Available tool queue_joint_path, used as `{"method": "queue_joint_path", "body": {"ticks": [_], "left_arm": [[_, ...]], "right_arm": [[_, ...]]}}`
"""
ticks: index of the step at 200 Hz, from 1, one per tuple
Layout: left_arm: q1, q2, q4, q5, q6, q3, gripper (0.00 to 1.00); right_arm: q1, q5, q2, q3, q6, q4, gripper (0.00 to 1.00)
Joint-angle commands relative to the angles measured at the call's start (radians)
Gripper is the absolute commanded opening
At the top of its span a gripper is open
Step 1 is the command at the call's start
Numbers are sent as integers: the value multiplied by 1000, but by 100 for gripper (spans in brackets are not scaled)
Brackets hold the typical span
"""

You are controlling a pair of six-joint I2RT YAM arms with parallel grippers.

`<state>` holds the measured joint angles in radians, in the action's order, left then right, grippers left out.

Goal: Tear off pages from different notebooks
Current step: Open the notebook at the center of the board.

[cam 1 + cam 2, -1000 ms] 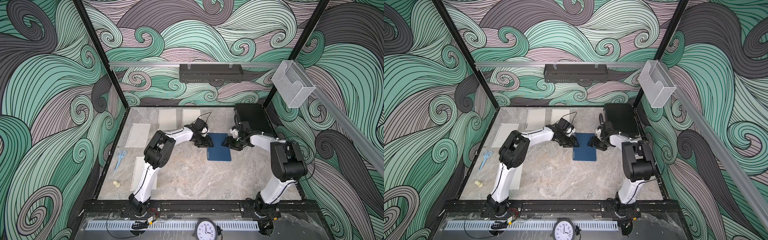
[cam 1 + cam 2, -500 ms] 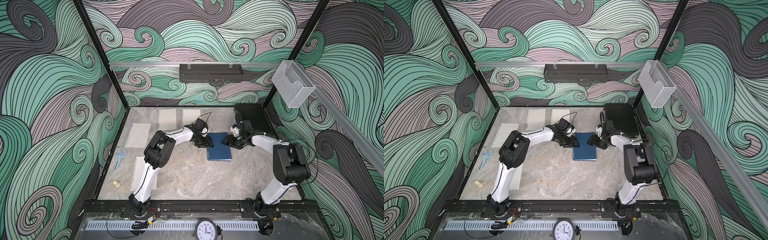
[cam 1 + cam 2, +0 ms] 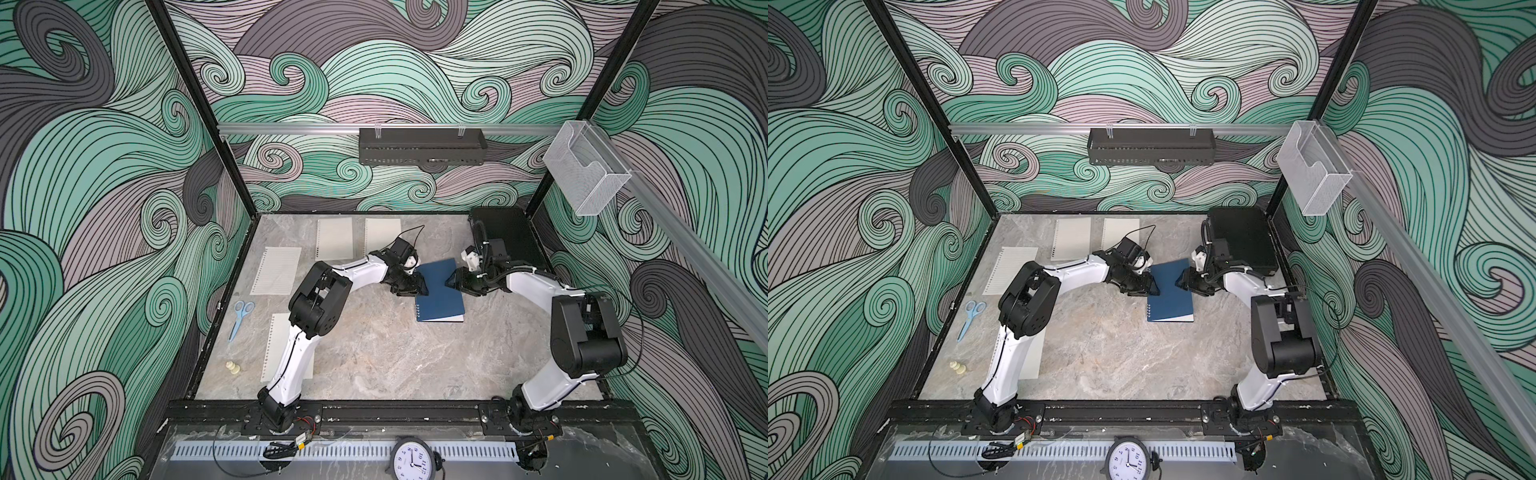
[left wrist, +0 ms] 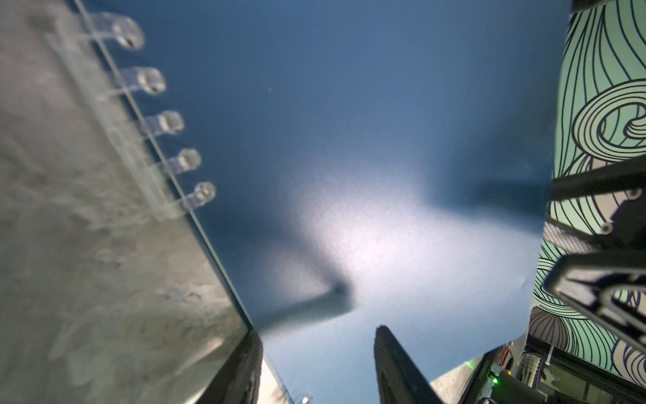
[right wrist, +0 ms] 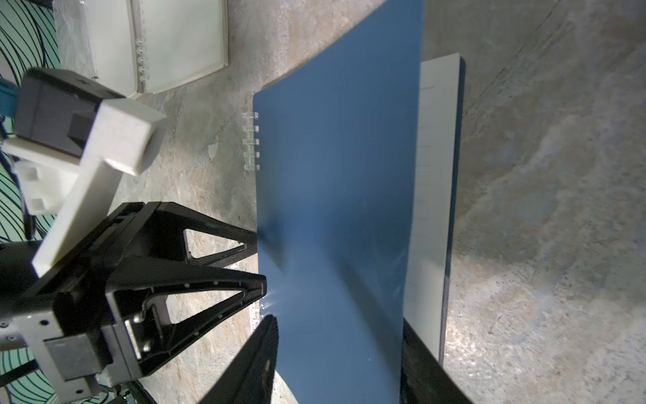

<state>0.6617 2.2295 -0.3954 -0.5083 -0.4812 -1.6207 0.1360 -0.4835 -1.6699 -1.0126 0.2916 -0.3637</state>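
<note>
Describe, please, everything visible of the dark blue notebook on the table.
The dark blue notebook lies near the middle of the table. Its matte blue cover is bound by clear loops along one long edge, over a block of white lined pages. The cover bows up off the pages at the grippers' end. The left gripper meets its bound edge, the right gripper its free edge; a firm grip cannot be confirmed.

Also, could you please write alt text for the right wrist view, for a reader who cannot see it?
A dark blue notebook cover curves up off the white lined pages, its near end passing between the fingers of the right gripper. The left gripper meets the cover's spiral edge, over a grey marbled table.
</note>
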Motion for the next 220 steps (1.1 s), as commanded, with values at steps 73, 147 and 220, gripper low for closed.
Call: {"method": "queue_joint_path", "body": {"ticks": [73, 147, 220], "left_arm": [[19, 0, 4, -26, -7, 15, 51], [32, -51, 46, -33, -28, 72, 50], [27, -116, 48, 16, -14, 117, 50]], "right_arm": [[8, -26, 40, 10, -16, -25, 8], [11, 46, 150, 85, -51, -132, 1], [13, 54, 229, 109, -63, -171, 12]]}}
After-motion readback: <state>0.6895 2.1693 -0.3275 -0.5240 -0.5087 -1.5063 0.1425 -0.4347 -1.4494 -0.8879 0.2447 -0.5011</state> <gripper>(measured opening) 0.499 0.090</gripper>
